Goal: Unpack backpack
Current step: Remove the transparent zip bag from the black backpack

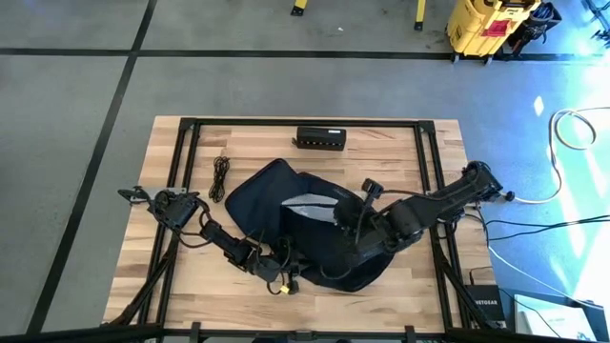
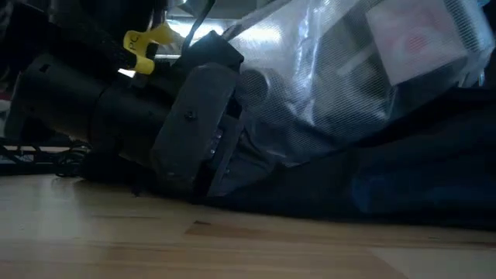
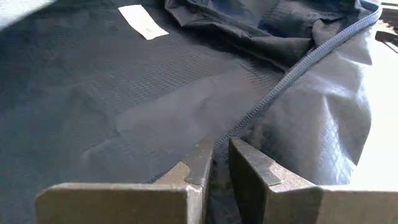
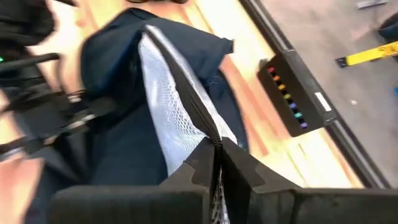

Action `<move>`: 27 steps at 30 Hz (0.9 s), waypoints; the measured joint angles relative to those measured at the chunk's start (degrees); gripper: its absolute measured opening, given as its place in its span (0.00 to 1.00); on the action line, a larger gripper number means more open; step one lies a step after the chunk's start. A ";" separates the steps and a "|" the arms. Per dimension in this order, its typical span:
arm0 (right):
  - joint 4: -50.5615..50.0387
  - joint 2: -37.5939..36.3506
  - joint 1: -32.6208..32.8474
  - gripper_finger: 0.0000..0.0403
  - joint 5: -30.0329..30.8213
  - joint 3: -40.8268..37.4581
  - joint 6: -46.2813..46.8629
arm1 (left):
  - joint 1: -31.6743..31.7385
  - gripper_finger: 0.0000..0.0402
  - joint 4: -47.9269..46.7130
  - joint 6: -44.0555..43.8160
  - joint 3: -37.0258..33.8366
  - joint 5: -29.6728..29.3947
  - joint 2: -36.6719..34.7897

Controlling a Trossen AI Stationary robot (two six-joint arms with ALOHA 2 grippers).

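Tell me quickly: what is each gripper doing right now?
Left gripper: shut on the backpack fabric by its zipper.
Right gripper: shut on the backpack's zipper edge, beside the white mesh.

One backpack, one black box, one coiled cord, two arms.

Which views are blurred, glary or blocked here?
Low view: mostly blocked by the left arm and backpack, glare on the clear plastic. Right wrist view: motion blur, worst at the edges. High view: bright glare at the right edge. Left wrist view: sharp, but washed out in the top-left corner and brighter on the right.
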 joint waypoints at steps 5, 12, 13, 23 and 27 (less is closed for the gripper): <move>1.73 -0.59 3.33 0.00 -0.18 0.00 1.30 | 3.46 0.09 -0.02 0.31 0.00 0.41 0.00; 1.61 -0.77 7.21 0.00 0.64 0.03 3.99 | 9.39 0.09 0.07 2.28 0.00 4.29 -0.02; 1.10 -0.77 7.76 0.00 1.07 0.33 4.16 | 10.16 0.09 0.12 3.25 0.02 4.34 -0.02; -2.37 -0.96 10.49 0.00 0.27 4.48 4.54 | 18.69 0.09 2.01 10.01 -0.13 6.37 -0.44; -4.25 -0.94 10.49 0.00 -1.75 4.48 6.14 | 20.48 0.09 1.19 10.42 -0.22 8.95 -2.38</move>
